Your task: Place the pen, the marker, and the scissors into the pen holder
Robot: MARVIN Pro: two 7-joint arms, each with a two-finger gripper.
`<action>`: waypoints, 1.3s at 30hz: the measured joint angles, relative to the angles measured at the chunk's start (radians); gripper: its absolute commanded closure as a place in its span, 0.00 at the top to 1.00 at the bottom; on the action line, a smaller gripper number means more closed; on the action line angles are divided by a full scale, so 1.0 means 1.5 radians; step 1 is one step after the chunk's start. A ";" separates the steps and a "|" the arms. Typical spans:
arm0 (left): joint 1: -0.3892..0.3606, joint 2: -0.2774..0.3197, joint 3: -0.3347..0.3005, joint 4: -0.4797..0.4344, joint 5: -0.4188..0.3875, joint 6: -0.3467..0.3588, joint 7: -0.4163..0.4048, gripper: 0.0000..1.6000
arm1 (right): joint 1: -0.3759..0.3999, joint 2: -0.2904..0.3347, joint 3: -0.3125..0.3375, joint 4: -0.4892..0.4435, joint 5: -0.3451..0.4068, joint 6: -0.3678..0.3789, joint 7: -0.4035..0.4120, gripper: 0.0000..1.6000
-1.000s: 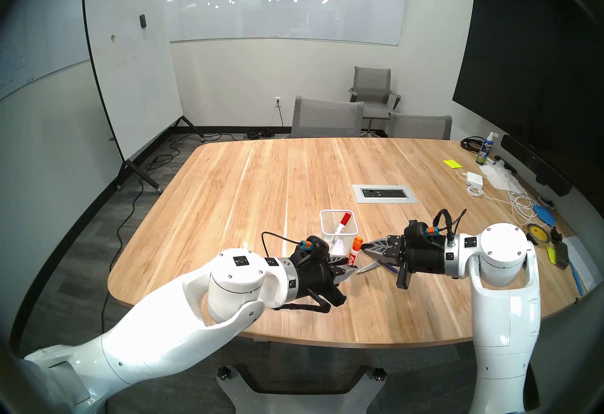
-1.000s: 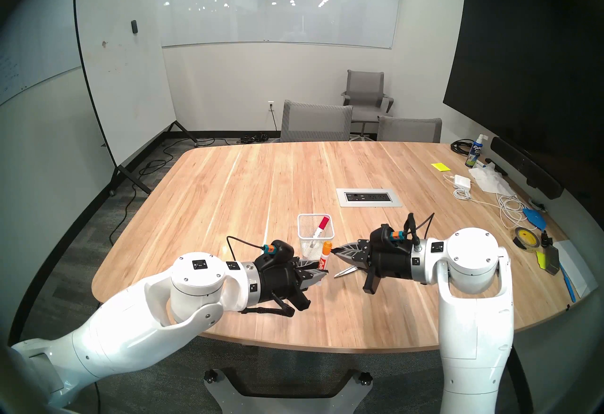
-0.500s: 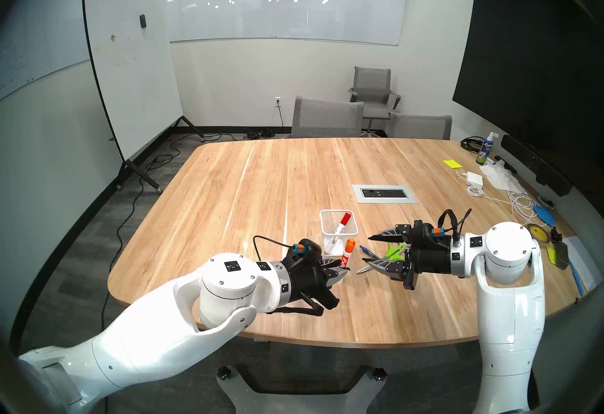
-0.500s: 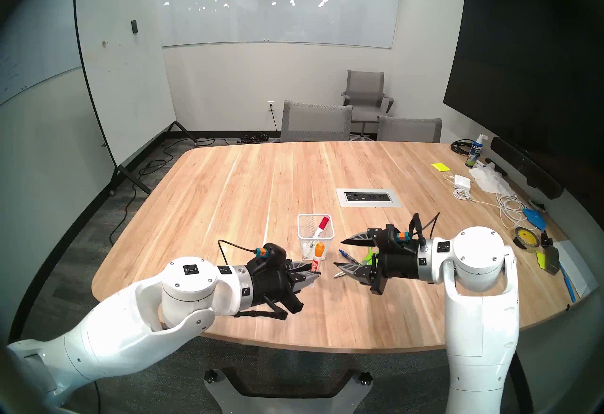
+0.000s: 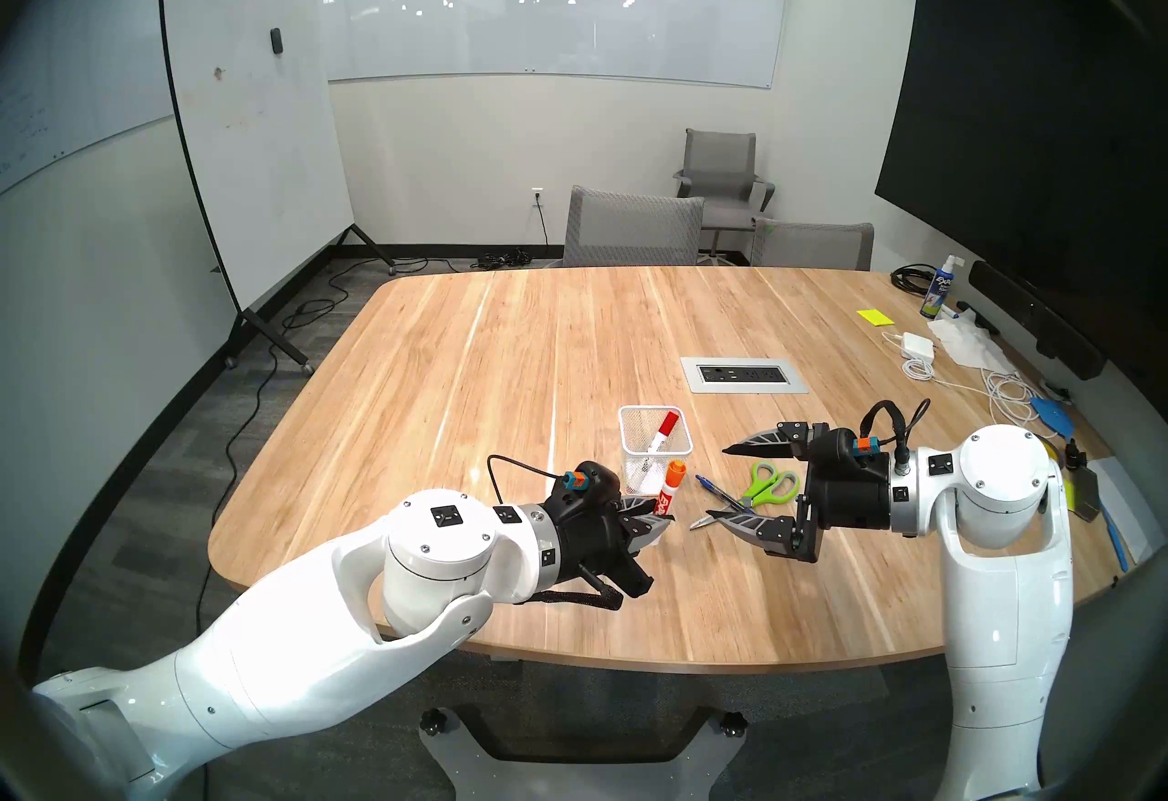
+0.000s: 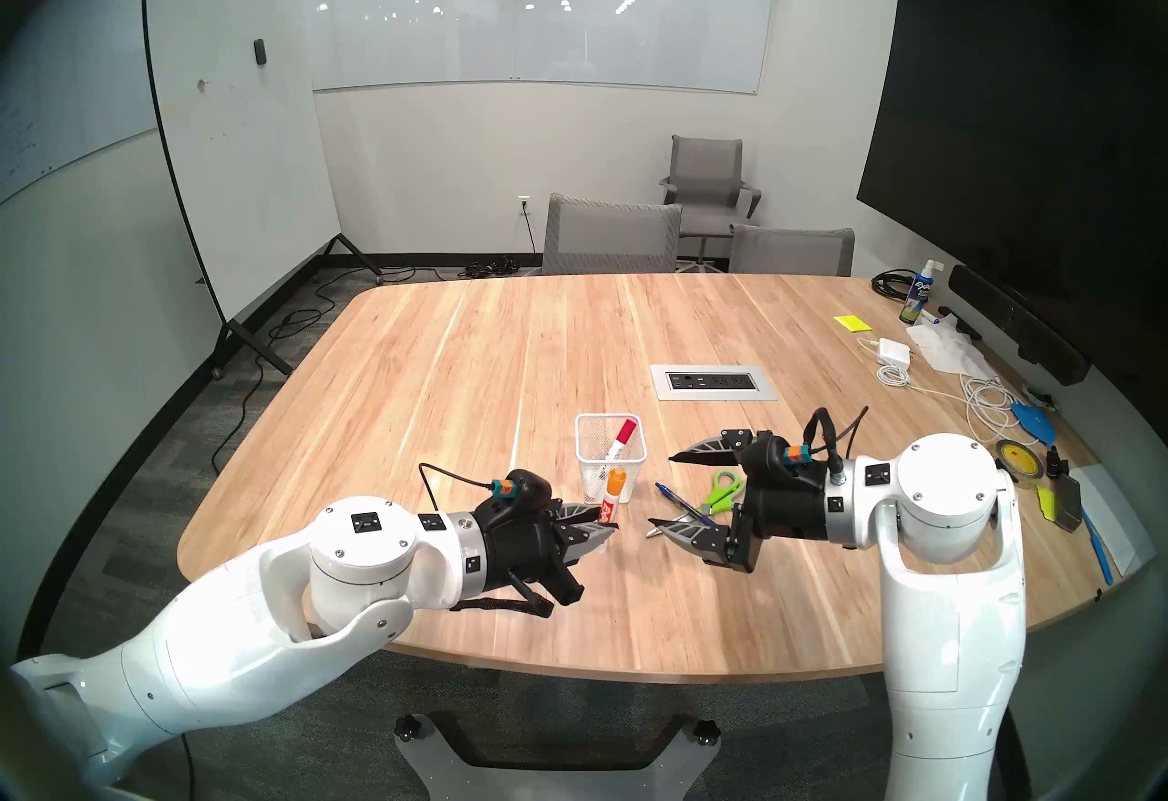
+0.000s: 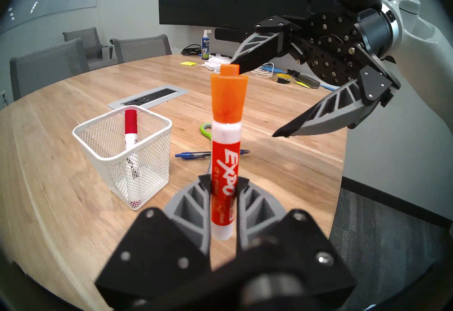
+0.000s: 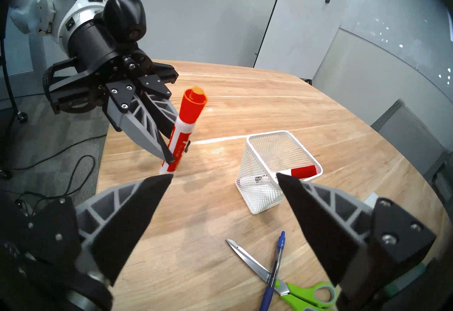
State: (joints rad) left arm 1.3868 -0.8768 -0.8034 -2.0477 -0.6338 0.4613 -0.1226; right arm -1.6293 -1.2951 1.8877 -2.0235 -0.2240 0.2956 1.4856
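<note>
My left gripper (image 5: 660, 521) is shut on an orange-capped white marker (image 5: 669, 493), holding it upright just in front of the pen holder (image 5: 635, 461). The holder is a white mesh cup with a red-capped marker (image 5: 663, 430) leaning inside. In the left wrist view the orange marker (image 7: 225, 151) stands between my fingers. To the right, the blue pen (image 5: 714, 487) lies across the blades of the green-handled scissors (image 5: 768, 484) on the table. My right gripper (image 5: 717, 482) hovers open over them, empty. The right wrist view shows the pen (image 8: 275, 268) and scissors (image 8: 301, 293) below its fingers.
A grey power outlet panel (image 5: 744, 374) is set into the wooden table (image 5: 505, 370) behind the holder. Cables, a charger (image 5: 916, 345), a tape roll, a spray bottle (image 5: 938, 288) and papers crowd the right edge. Grey chairs stand at the far side.
My right gripper was shut with its tip at the orange marker's cap; it has opened wide and drawn back to the right, uncovering the pen and scissors. My left gripper shifted slightly left with the marker.
</note>
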 measured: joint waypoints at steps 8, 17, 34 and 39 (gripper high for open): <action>-0.001 -0.002 0.000 0.001 0.009 -0.004 -0.007 0.00 | 0.003 0.055 -0.016 0.002 0.076 0.084 -0.039 1.00; -0.003 -0.007 0.000 0.004 0.012 -0.006 -0.015 0.00 | 0.005 0.123 -0.040 0.028 0.179 0.127 -0.085 1.00; -0.019 -0.026 0.005 0.026 0.022 -0.011 -0.028 0.00 | 0.001 0.209 -0.082 0.032 0.285 0.141 -0.101 1.00; -0.030 -0.037 0.010 0.040 0.028 -0.013 -0.035 0.00 | -0.001 0.223 -0.092 0.032 0.298 0.135 -0.097 1.00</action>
State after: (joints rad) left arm 1.3424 -0.9326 -0.7886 -1.9879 -0.5923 0.4424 -0.1752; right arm -1.6303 -0.9608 1.7491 -1.9756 0.2228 0.4980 1.3397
